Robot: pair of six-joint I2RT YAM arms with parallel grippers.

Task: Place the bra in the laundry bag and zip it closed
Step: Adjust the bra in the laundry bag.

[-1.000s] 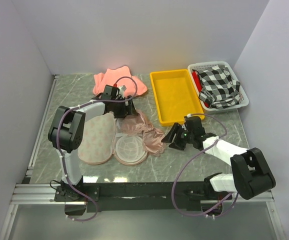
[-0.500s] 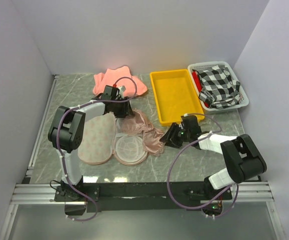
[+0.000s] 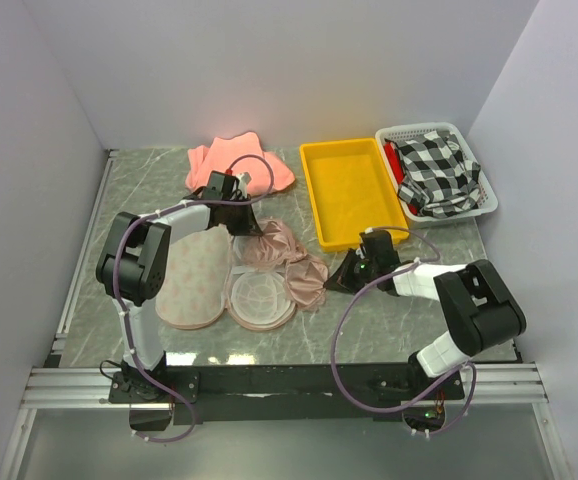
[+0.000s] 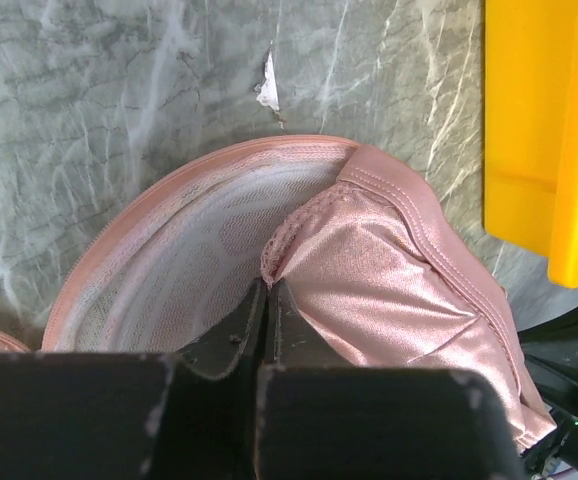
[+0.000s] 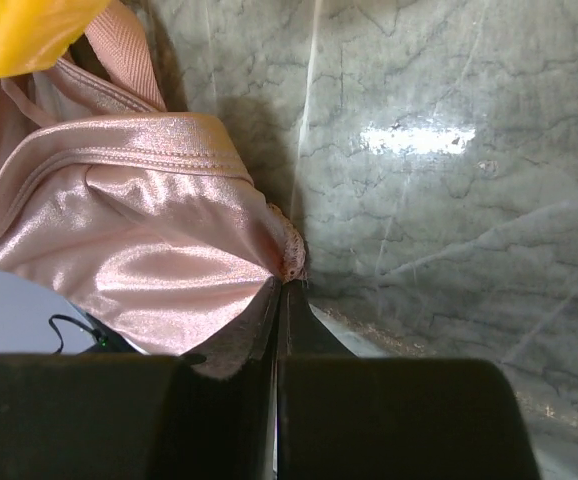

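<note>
Two robot arms grip a shiny dusty-pink satin bra (image 3: 287,258) with rounded padded cups from opposite ends on a grey-green marble-patterned table (image 3: 144,185). The left gripper (image 4: 269,290) has its jaws pressed together on the lacy edge of one cup. At that spot the cup overlaps the mesh-lined, pink-edged rim of the laundry bag (image 4: 184,235), a flat beige fabric pouch with small red-orange prints. The bag lies open beside the left arm (a round mesh-lined part is spread toward the near edge of the table). The right gripper (image 5: 281,288) pinches the bra's other end, its closed fingertips low over the table at a lace-trimmed corner of the satin. Seen from above, the bra lies between the laundry bag and a yellow rectangular plastic tray (image 3: 354,190), only partly on the bare table and not inside the bag. Farther back, a matte salmon-pink folded cloth (image 3: 231,160) sits near the rear wall. Just beside the tray, a white plastic basket (image 3: 481,205) holds a black-and-white checked cloth (image 3: 434,170).
</note>
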